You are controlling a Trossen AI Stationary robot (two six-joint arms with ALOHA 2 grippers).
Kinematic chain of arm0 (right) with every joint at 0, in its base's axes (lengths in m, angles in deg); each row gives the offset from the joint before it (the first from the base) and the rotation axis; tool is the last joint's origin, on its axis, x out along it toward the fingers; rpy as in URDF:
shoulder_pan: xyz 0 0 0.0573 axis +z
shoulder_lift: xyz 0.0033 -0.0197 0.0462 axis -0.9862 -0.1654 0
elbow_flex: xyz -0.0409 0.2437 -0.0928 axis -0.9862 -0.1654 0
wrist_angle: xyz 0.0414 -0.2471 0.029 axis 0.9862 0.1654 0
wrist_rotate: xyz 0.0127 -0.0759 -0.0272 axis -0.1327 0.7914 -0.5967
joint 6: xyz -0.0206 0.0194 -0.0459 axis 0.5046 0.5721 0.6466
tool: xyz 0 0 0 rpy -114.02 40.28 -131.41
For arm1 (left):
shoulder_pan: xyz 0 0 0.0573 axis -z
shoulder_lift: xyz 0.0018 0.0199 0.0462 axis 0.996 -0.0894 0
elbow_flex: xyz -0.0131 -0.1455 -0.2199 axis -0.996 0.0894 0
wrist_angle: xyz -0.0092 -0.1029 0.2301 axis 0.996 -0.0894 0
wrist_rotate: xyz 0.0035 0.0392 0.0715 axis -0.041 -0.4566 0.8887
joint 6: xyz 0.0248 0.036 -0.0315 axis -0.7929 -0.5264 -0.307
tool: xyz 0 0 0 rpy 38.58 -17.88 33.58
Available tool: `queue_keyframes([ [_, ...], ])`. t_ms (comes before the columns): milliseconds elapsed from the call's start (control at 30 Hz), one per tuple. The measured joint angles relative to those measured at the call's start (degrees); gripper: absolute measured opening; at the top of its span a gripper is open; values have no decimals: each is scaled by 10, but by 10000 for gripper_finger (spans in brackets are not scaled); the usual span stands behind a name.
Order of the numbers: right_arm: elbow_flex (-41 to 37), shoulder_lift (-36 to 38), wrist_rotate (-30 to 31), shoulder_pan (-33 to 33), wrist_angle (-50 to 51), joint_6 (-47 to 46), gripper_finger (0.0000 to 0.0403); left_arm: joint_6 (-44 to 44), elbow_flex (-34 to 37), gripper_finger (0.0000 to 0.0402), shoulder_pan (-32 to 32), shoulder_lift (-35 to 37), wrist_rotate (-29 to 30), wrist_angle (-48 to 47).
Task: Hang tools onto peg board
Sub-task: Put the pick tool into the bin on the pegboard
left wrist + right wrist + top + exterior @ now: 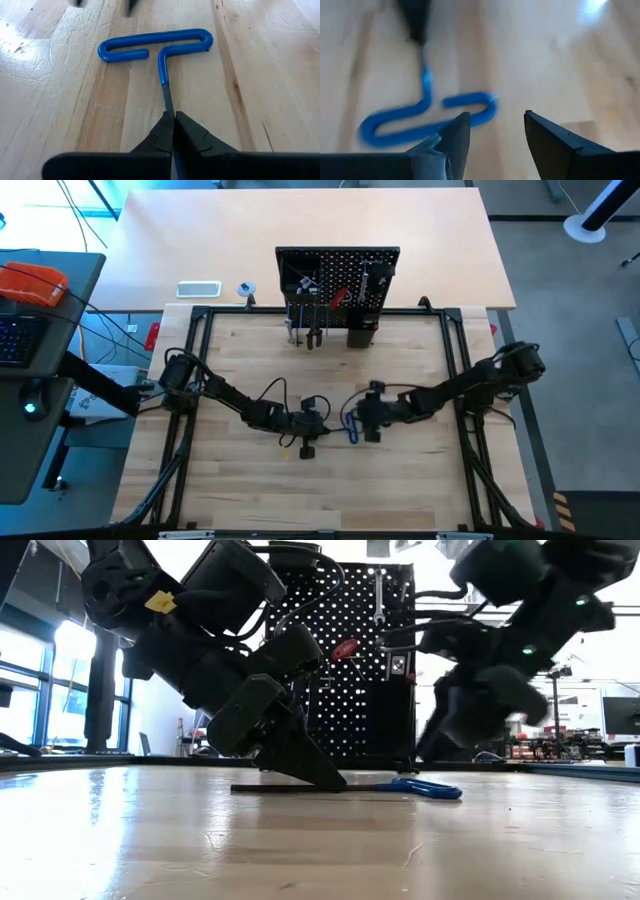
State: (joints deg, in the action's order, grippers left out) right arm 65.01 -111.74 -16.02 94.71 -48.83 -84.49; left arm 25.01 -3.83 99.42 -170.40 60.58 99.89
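No legible text, labels, brands, numbers or signs anywhere on table, peg board or tools.

At the top centre of the high view we see the peg board (337, 278) standing at the table's (250, 360) far edge. Below it, mid-frame, the T hex key (349, 426) lies on the table with its shaft pinched in the left gripper (316, 426) and its handle near the right gripper (362, 423).

Bare table (240, 480) all round hex key (350, 425); right tool (372, 435) crowds handle; peg board (338, 280) well behind.
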Motion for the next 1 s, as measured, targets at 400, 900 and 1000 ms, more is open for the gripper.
queue_keyframes([
  [400,1,-23,-135,-76,-55,18,183,5,0,0,0,0,0,0],
  [900,5,-113,-151,-96,-103,-41,142,-18,1,74,6,-1,4,17],
  [1000,5,-111,-156,-96,-101,-48,101,-26,1,120,6,-2,14,27],
])
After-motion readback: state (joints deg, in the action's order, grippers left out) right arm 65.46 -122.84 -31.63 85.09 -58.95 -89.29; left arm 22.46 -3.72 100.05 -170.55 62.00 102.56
